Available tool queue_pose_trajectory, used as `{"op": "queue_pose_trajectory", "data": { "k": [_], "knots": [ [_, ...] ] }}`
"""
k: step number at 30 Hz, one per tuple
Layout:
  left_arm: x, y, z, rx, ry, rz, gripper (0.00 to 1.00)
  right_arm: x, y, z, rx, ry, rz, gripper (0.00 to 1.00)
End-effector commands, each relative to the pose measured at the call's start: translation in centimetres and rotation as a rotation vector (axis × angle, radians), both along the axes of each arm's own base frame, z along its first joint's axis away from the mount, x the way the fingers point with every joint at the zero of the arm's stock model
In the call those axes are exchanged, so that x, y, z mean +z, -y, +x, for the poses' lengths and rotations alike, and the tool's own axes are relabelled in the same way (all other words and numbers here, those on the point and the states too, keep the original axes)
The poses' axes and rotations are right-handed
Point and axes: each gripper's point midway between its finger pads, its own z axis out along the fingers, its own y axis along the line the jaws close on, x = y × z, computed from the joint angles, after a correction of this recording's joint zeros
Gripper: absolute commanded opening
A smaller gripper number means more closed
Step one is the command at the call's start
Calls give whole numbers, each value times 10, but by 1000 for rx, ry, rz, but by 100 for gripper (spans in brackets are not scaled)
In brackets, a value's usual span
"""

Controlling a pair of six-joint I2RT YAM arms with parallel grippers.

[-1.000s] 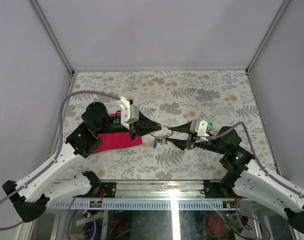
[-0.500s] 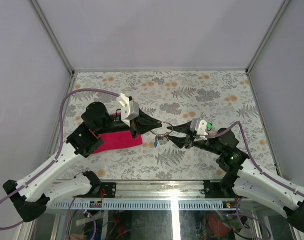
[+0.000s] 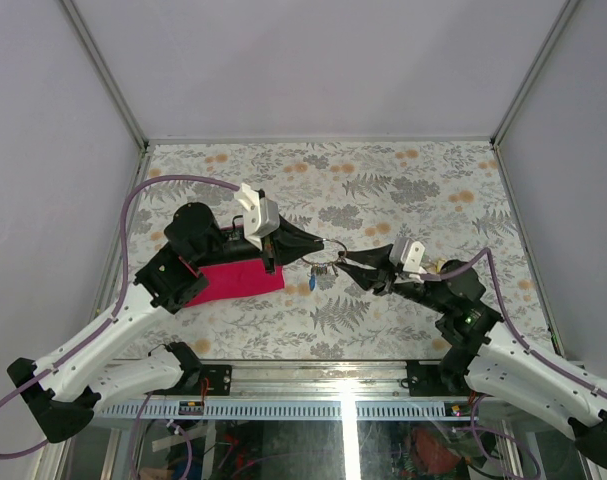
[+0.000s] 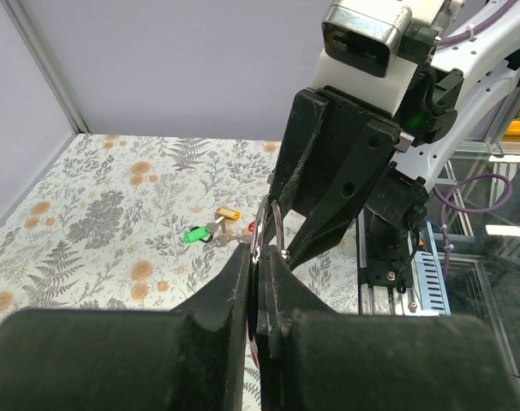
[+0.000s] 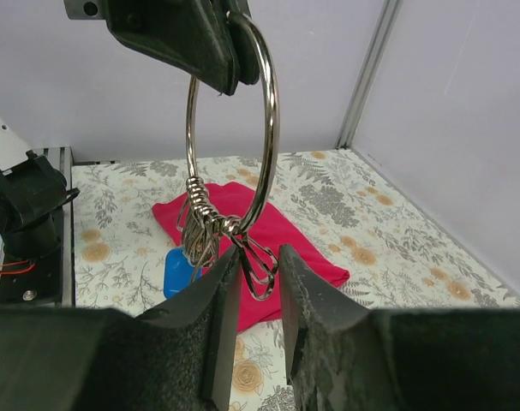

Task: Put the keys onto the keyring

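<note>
My left gripper (image 3: 318, 244) is shut on the keyring's large silver ring (image 5: 265, 128) and holds it upright above the table. A cluster of small wire loops (image 5: 201, 224) and a blue-tagged key (image 5: 180, 271) hang from the ring. The blue key also shows in the top view (image 3: 312, 286). My right gripper (image 5: 258, 264) faces the left one. Its jaws stand nearly together on one small wire loop (image 5: 272, 257), which spans the gap. A green key (image 4: 195, 233) and a yellow key (image 4: 228, 212) lie together on the table beyond the ring.
A magenta cloth (image 3: 238, 280) lies folded on the floral table under my left arm; it also shows in the right wrist view (image 5: 302, 248). Grey walls with metal posts close the table's sides and back. The arm bases and a rail line the near edge.
The right gripper's jaws went from about half open to nearly together around the hanging loops. The left gripper shifted the ring slightly away from the near edge.
</note>
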Motion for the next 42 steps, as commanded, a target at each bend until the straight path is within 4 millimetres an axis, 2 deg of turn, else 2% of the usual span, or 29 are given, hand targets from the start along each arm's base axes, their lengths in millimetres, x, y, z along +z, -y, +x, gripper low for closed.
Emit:
{"op": "queue_pose_trajectory", "data": {
  "k": [1,5,12,21,31,42],
  "knots": [
    [23,0,2,14,48,-61,0,21,7,0,-32,62,56,28],
    [23,-1,3,17,48,-61,0,22,9,0,-36,66,48,19],
    [22,-3,2,25,46,-59,0,23,14,0,-56,90,0,14],
    [21,-4,2,29,51,-55,0,20,15,-3,-48,91,-38,35],
    [20,-3,2,22,46,-54,0,23,14,1,-62,85,-16,36],
    [20,-2,3,23,44,-56,0,22,11,-7,-12,90,-15,41]
  ]
}}
